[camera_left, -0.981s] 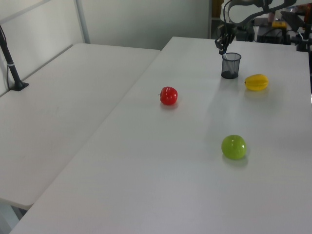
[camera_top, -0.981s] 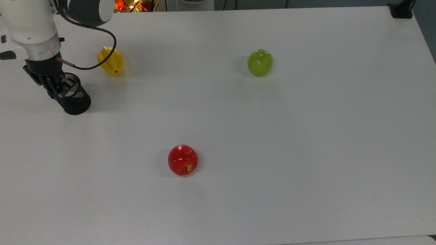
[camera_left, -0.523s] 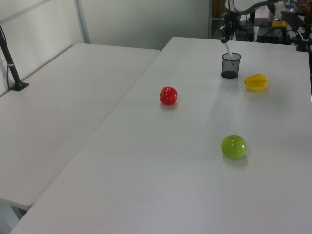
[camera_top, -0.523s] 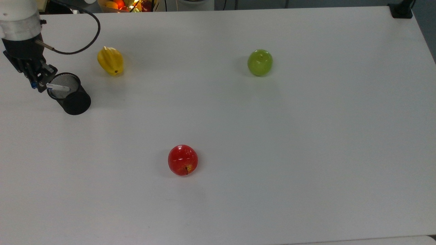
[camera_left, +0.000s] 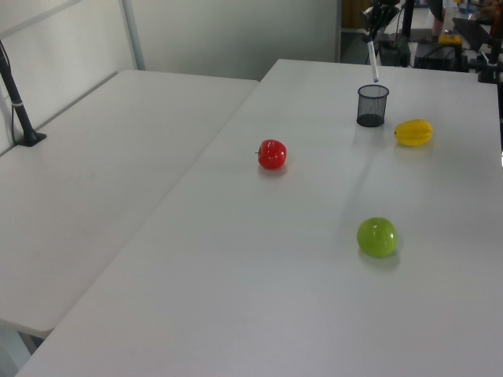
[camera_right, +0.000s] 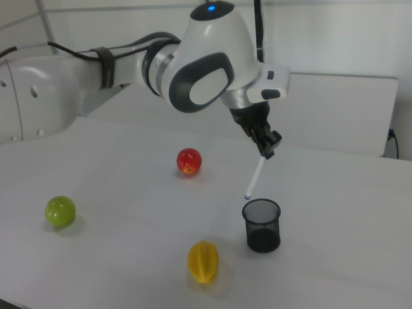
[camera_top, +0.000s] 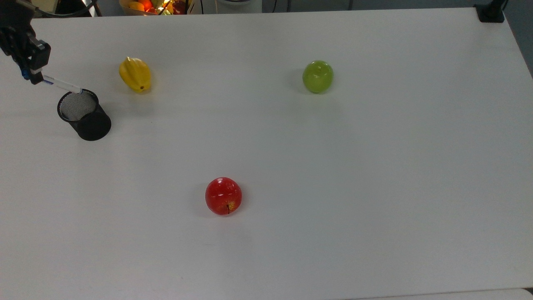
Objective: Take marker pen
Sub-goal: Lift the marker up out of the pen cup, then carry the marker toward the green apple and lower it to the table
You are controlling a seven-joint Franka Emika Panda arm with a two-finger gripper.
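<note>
Top view: gripper (camera_top: 34,74) clamped on pen (camera_top: 61,84) by its capped end; pen's tip over cup (camera_top: 84,116) rim.
Left view: pen (camera_left: 372,63) hangs clear above cup (camera_left: 372,105).
Right view: pen (camera_right: 254,176) tilted, tip just above cup (camera_right: 261,224).
Risk: end-only grip, so pen may pivot or slip; a sideways move could clip rim and topple cup.

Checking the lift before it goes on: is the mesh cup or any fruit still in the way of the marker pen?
Nothing visible is. The end effector holds the marker pen tilted, its lower tip above the rim of the black mesh cup. The yellow starfruit sits apart on the table.
</note>
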